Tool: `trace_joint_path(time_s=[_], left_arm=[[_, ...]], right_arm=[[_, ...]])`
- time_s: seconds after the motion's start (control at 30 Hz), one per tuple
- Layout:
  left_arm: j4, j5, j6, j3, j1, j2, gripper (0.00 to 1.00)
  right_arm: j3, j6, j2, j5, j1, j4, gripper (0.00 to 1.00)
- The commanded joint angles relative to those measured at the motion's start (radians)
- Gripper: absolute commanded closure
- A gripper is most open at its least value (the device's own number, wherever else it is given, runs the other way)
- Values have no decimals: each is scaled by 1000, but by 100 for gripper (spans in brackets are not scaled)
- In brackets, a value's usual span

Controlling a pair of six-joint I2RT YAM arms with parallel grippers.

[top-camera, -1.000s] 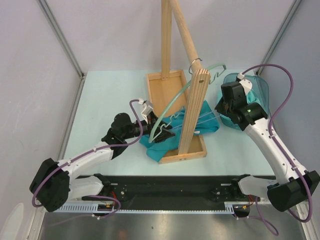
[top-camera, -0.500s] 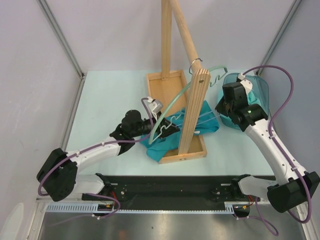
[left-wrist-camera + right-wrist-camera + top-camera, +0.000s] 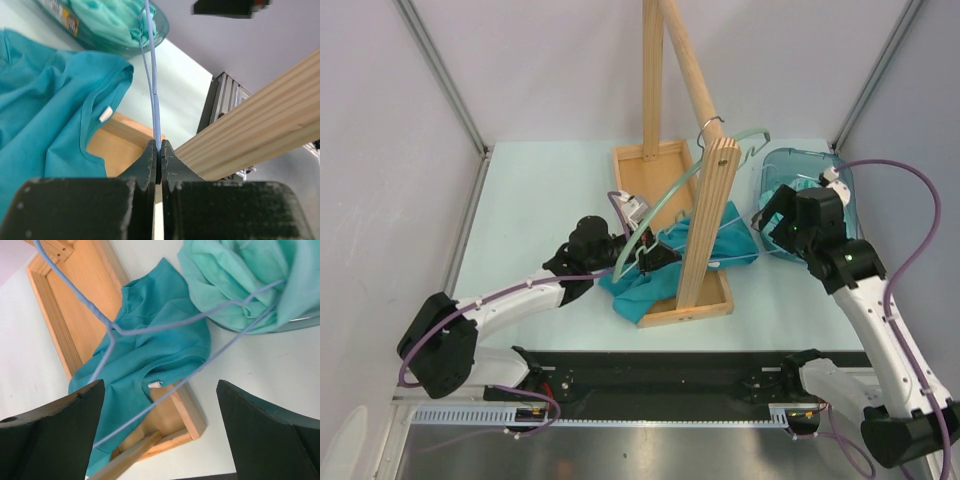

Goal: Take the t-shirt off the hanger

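Observation:
The teal t-shirt (image 3: 728,246) (image 3: 45,100) (image 3: 150,355) lies crumpled over the near half of the wooden rack's base. A thin light-blue wire hanger (image 3: 153,75) (image 3: 165,327) runs over it toward the bin, its wire outside the collar where it shows. My left gripper (image 3: 655,258) (image 3: 158,150) is shut on the hanger's wire at the shirt's left end. My right gripper (image 3: 775,215) (image 3: 160,385) hovers open above the shirt's right edge, nothing between its fingers.
The wooden rack has a flat base tray (image 3: 650,165) and a slanted post (image 3: 705,220) between the arms. A mint-green hanger (image 3: 670,195) hooks over the post's top. A translucent teal bin (image 3: 840,180) (image 3: 300,320) with green clothes (image 3: 235,275) stands at the right.
My left gripper moved right and shut on the hanger wire. My right gripper opened, let go and pulled back toward the near right.

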Motion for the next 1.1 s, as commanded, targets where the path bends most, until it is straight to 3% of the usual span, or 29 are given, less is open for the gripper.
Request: trace_joint_path(time_s=[0.0, 0.27, 0.47, 0.6, 0.8, 0.97, 1.07], left_arm=[[-97, -24, -67, 77, 4, -4, 100], [-103, -30, -242, 16, 105, -107, 100], [-191, -70, -253, -10, 219, -297, 100], [-269, -68, -260, -9, 352, -409, 100], [-467, -85, -149, 94, 494, -538, 100], [-648, -159, 3, 289, 495, -534, 100], [-657, -99, 43, 388, 495, -497, 100]], right_arm=[[7, -21, -112, 12, -27, -43, 0], [16, -72, -189, 44, -61, -106, 0], [-23, -86, -224, 55, -90, -98, 0], [-33, -95, -227, 46, -99, -87, 0], [-47, -109, -229, 47, -107, -84, 0], [-59, -121, -230, 37, -114, -72, 0], [-69, -125, -227, 21, -116, -66, 0]])
